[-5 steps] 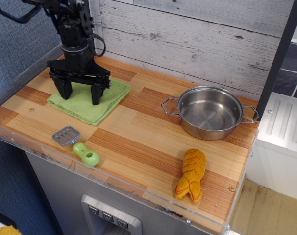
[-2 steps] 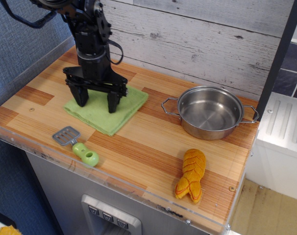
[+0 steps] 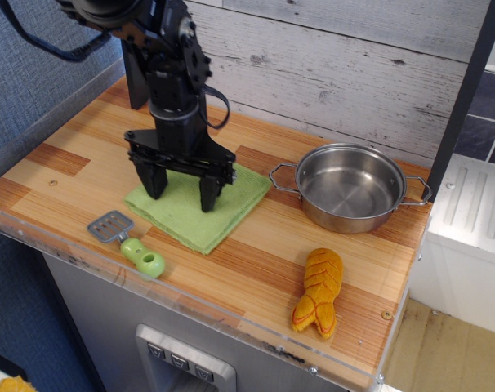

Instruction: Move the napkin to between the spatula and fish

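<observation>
We're looking down on the wooden desk (image 3: 256, 269), and the black gripper (image 3: 180, 184) stands upright over the light green napkin (image 3: 200, 208), its jaws spread wide with both tips planted down on the cloth, one near the left part and one near the middle. Nothing is pinched between them; they press on the napkin's top face. The napkin lies flat, a folded square turned a little so that one corner points toward the front edge of the desk.

Just in front of the napkin's left corner we find the spatula (image 3: 127, 239), grey slotted blade to the left and lime-green handle angled toward the front edge. It sits close to the napkin, though whether they touch we cannot tell. Off to the right near the front edge lies the orange-yellow plush fish (image 3: 319, 290), tail toward us, well apart from the napkin with bare wood between them.

Behind the fish sits the steel pot (image 3: 350, 187), upright, its left handle just beside the napkin's right corner. A whitewashed plank wall (image 3: 337, 65) backs the desk.
</observation>
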Tool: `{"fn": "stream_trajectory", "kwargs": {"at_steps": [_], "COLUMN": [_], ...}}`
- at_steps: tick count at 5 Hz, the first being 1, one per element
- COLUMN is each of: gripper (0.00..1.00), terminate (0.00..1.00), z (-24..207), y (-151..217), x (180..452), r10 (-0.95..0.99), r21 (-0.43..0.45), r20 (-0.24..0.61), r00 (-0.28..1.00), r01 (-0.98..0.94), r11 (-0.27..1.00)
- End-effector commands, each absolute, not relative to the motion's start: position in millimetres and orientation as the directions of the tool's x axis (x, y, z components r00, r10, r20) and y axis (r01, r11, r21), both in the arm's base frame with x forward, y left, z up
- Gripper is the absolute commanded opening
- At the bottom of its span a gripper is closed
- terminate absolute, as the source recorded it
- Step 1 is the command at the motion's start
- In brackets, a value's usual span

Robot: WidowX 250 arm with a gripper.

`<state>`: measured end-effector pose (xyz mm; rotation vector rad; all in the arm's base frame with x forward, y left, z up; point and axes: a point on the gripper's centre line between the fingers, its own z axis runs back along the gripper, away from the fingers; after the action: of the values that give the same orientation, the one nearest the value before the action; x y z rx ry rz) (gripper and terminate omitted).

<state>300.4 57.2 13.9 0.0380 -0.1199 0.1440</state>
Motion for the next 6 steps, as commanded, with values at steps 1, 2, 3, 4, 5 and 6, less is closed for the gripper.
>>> {"fn": "stream_trajectory", "kwargs": {"at_steps": [1, 2, 3, 4, 5, 6], "gripper": [1.0, 1.0, 1.0, 1.0, 1.0, 1.0], "terminate": [0.0, 0.0, 0.0, 0.0, 0.0, 0.0], "z": [30.2, 24.0, 21.4, 17.8, 25.1, 45.2], "y": [29.5, 15.0, 2.3, -8.5, -9.9, 5.7], "x": [280.3, 270.5, 261.8, 256.0, 251.6, 253.9], "r10": [0.099, 0.075, 0.051, 0.015, -0.017, -0.036], "r21": [0.027, 0.031, 0.024, 0.024, 0.033, 0.115], "r20": [0.178, 0.169, 0.171, 0.171, 0.186, 0.199], "r00": [0.979, 0.983, 0.984, 0.985, 0.982, 0.979], "r01": [-0.106, -0.082, -0.056, -0.02, 0.011, 0.013], "r11": [0.994, 0.996, 0.998, 1.0, 0.999, 0.993]}}
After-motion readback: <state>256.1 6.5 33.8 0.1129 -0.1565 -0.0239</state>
